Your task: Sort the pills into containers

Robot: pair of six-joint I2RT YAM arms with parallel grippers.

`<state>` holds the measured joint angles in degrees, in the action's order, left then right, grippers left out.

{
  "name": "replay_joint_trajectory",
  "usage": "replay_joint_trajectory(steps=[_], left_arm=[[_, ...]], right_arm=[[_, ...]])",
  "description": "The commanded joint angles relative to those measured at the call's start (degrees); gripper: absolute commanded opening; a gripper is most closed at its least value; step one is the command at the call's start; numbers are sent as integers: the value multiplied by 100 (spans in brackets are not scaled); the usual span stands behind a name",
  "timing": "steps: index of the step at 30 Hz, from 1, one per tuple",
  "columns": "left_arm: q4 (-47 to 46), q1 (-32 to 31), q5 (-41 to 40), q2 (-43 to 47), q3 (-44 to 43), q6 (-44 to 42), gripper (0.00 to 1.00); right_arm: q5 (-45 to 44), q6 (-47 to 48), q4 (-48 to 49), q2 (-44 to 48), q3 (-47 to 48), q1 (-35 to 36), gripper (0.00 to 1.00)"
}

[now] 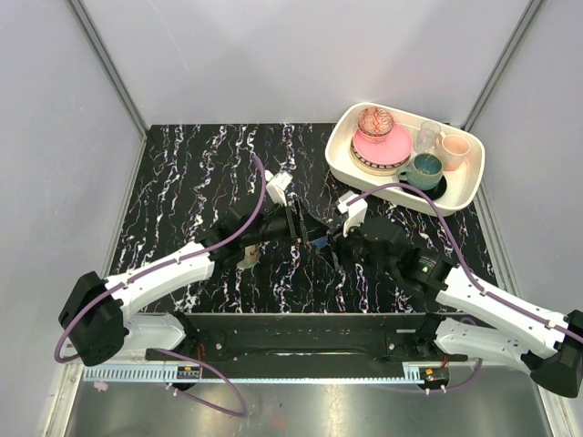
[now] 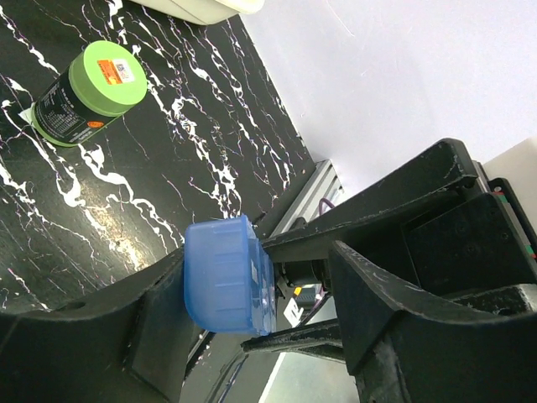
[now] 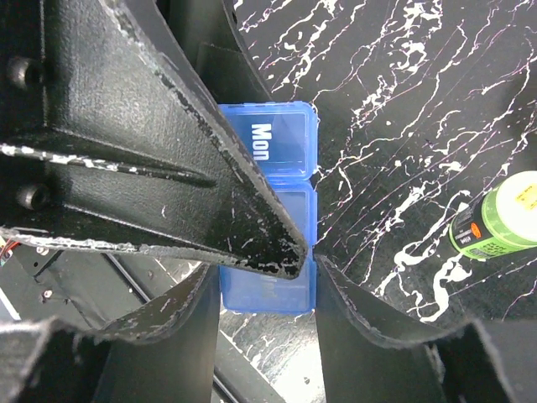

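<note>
Right wrist view puts the right tool [image 3: 268,290] at the near end of a small blue translucent plastic pill box [image 3: 281,143]. Its two black fingers [image 3: 369,319] press in on the box's long sides, set narrow and holding it. The pill box is a short row of squarish compartments with flip lids. The far lid carries the white letters "Mon", a seam parts it from the next lid, and the plastic glows paler along its edges. A broad, scuffed black bar [image 3: 168,143] slants over the box's upper left and hides part of the lids.

Left wrist view shows the left tool [image 2: 256,285] around the same box seen end-on, a rounded, faintly ribbed blue end. The box lies against the lower-left finger, but a gap shows between its lidded face and the other finger. I cannot tell whether this tool grips it.

From the top external view the two tools meet nose to nose over the middle of the black, white-veined bench [image 1: 200,173], with only a sliver of blue between them. I cannot tell whether the box rests on the bench.

Apart from the box, a dark cylindrical bottle with a lime-green cap [image 2: 84,96] stands upright. A cream rectangular tray [image 1: 335,150] of crockery sits at the far right corner.
</note>
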<state>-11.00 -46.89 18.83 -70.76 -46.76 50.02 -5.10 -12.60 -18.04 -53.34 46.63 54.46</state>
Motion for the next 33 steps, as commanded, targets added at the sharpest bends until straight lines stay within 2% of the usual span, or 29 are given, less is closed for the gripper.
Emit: replay_joint_trajectory(steps=[1,9,13,16,23,26,30,33], left_arm=[[-315,-48,271,194,9,78,64],[-25,-39,104,414,35,-45,63],[-24,-39,24,493,53,-45,58],[-59,-39,24,484,80,-19,58],[-191,-39,103,467,159,43,43],[-270,-39,121,528,255,96,33],[-349,-39,130,581,369,131,11],[-568,-39,226,643,509,166,7]], right_arm=[[-386,170,301,-36,136,48,33],[-386,153,293,-10,118,48,33],[-342,144,257,26,100,48,33],[-281,126,249,26,101,48,32],[-228,100,249,52,100,48,32],[-202,56,257,52,109,48,31],[-149,-49,257,105,127,39,32],[-70,-233,249,166,153,48,32]])
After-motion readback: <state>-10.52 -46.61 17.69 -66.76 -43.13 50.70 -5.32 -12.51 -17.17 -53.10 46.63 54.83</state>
